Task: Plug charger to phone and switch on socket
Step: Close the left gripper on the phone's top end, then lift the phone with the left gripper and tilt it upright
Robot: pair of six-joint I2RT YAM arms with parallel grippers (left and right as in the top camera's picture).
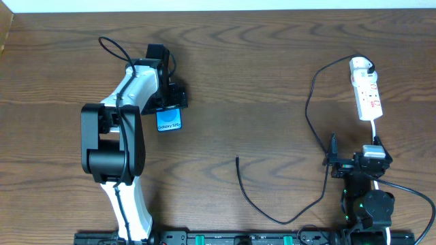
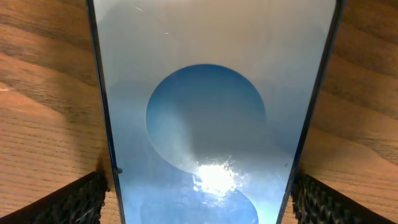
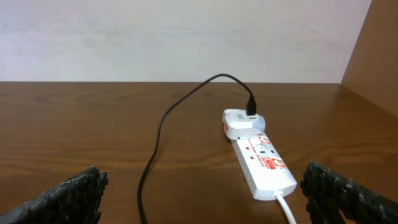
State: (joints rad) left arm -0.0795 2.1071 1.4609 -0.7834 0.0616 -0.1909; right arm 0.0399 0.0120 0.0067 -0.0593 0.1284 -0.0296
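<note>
1. Overhead: we see the left gripper (image 1: 167,103) low over the phone (image 1: 169,121) at the table's (image 1: 238,75) left, while the charger (image 1: 306,102) trails from the socket (image 1: 368,95) at far right to a loose plug tip (image 1: 238,159) mid-table, well apart from the phone. The right gripper (image 1: 361,160) sits just below the socket. We judge that gap the main hazard: dragging the cable across could tug the light socket out of place.

2. Left wrist: the jaws stand spread wide, fingers (image 2: 68,199) flanking the phone's lit screen and gripping nothing. Whether they touch its edges we cannot tell. Closing on so slim a body lying flat could skid it or pinch only one edge.

3. Right wrist: the jaws gape fully, fingers (image 3: 62,196) empty, facing the socket with the white plug (image 3: 239,121) seated at its far end. A misjudged push at the small red switches could shove the strip instead.
</note>
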